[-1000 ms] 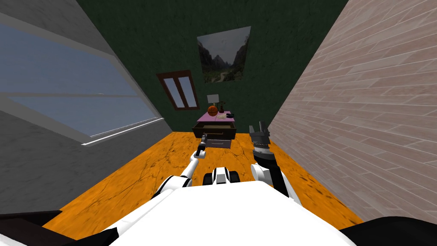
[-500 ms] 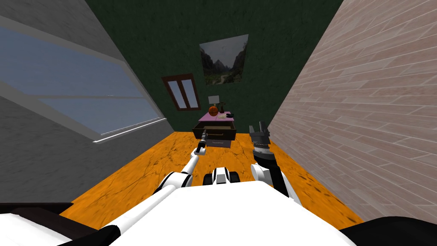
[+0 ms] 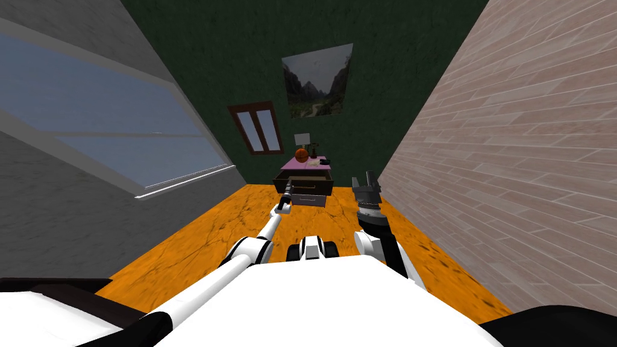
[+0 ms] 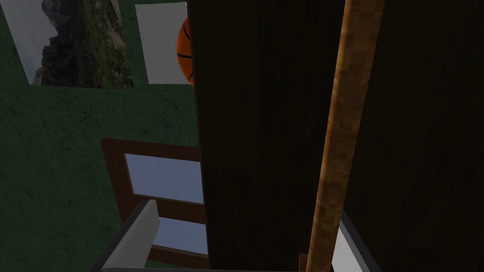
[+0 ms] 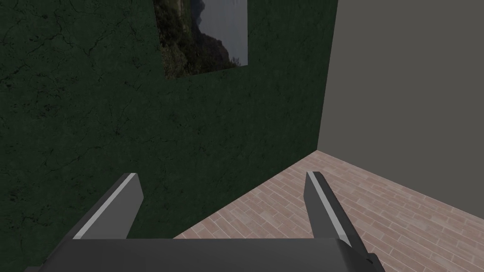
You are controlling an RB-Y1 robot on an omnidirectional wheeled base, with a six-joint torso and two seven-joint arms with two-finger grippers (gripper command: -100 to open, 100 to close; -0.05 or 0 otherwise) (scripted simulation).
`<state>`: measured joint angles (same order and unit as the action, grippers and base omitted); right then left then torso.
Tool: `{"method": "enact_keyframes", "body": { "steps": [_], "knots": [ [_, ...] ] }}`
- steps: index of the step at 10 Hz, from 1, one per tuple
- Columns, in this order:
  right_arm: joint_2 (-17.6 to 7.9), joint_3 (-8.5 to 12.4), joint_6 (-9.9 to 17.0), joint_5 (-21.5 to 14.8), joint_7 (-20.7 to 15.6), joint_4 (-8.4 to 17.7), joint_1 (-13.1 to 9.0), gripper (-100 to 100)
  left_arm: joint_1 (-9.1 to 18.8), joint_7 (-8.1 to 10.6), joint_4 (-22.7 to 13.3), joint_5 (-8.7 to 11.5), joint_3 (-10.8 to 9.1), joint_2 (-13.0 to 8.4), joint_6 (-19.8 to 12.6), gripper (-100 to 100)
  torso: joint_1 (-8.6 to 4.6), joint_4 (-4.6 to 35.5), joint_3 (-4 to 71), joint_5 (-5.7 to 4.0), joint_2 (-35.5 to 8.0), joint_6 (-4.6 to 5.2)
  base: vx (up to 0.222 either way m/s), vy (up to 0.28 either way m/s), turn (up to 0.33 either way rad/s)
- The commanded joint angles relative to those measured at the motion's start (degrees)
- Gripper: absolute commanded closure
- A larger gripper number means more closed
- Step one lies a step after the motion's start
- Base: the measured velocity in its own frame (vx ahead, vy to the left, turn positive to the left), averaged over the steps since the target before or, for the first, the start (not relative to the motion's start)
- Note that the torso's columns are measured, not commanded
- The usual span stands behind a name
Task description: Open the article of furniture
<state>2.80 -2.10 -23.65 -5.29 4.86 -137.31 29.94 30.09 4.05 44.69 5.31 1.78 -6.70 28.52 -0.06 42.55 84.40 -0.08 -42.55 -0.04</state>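
Note:
A small dark nightstand [image 3: 305, 162] with a pink top stands against the green far wall. Its top drawer [image 3: 303, 183] is pulled out toward me, and the lower drawer [image 3: 310, 200] is closed. My left gripper [image 3: 287, 193] is at the front of the open drawer. In the left wrist view the gripper [image 4: 241, 241] is open. The drawer's wooden bar handle [image 4: 345, 141] runs between the fingers [image 4: 137, 236], close to one of them, over the dark drawer front [image 4: 264, 141]. My right gripper [image 3: 366, 181] is raised to the right of the nightstand, open and empty [image 5: 222, 208].
An orange basketball [image 3: 301, 155], a white lamp [image 3: 302, 140] and small dark items sit on the nightstand top. A brick wall [image 3: 512, 150] runs close on the right. A grey wall with a large window [image 3: 108, 138] is on the left. The floor [image 3: 229, 229] is orange.
My left fingers have spread apart off the drawer handle. The left arm is stretched further forward, and my view has shifted slightly. The right arm has stayed put.

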Motion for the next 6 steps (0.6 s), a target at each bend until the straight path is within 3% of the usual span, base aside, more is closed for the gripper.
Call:
{"method": "enact_keyframes", "body": {
  "steps": [1,6],
  "knots": [
    [0.0,0.0,0.0,0.0,0.0,0.0,0.0,0,0.0,0.03,0.0,0.0,0.00,0.0,-0.3,0,-0.01,-0.1,0.0,0.02,0.0,0.01,0.000,0.000,0.000],
    [0.0,0.0,0.0,0.0,0.0,0.0,0.0,0,-0.3,0.03,-0.2,0.0,0.02,0.0,-0.5,0,0.04,-0.2,0.1,0.07,0.2,0.04,0.000,0.000,0.000]
  ]
}}
